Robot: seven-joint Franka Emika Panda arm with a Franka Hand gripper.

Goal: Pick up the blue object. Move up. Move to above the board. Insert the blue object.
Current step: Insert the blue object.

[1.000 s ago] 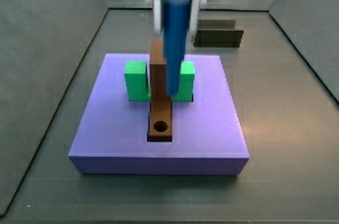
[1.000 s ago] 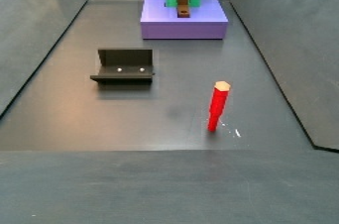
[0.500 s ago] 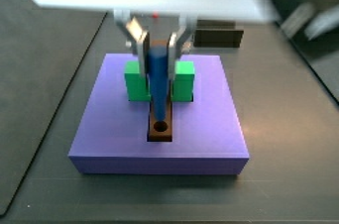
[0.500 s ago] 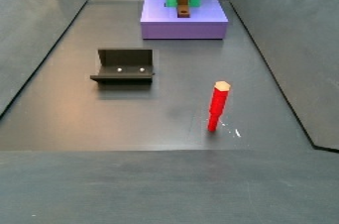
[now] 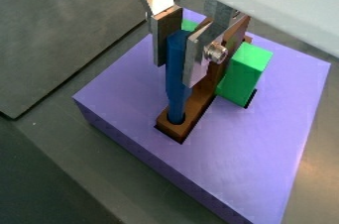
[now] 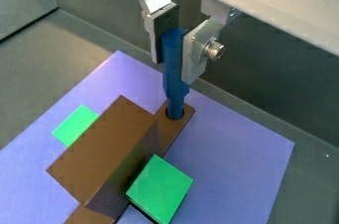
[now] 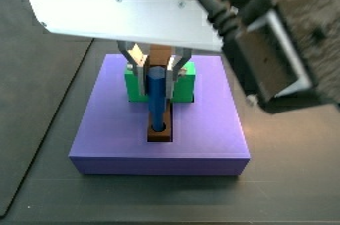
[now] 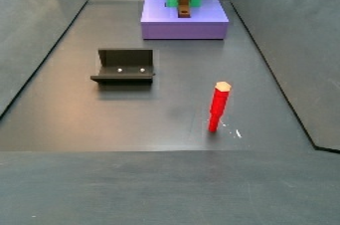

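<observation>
My gripper [image 7: 157, 68] is over the lavender board [image 7: 200, 119] and shut on the blue object [image 7: 158, 100], a straight upright peg. In both wrist views the silver fingers [image 5: 169, 32] [image 6: 161, 35] clamp the peg's upper part [image 5: 175, 79] [image 6: 173, 74]. Its lower end sits in the round hole [image 6: 172, 112] at the end of the brown centre strip [image 6: 106, 154]. The two green cubes [image 7: 135, 82] [image 7: 188, 80] stand on either side of the strip behind the peg. The board also shows far off in a side view [image 8: 166, 25], where the gripper is not in view.
A red stick [image 8: 220, 107] stands upright on the grey floor. The fixture [image 8: 123, 66] stands on the floor between it and the board. Grey walls enclose the floor.
The gripper has come down over the board with the blue object. The peg's lower end, above the strip before, is now in the hole.
</observation>
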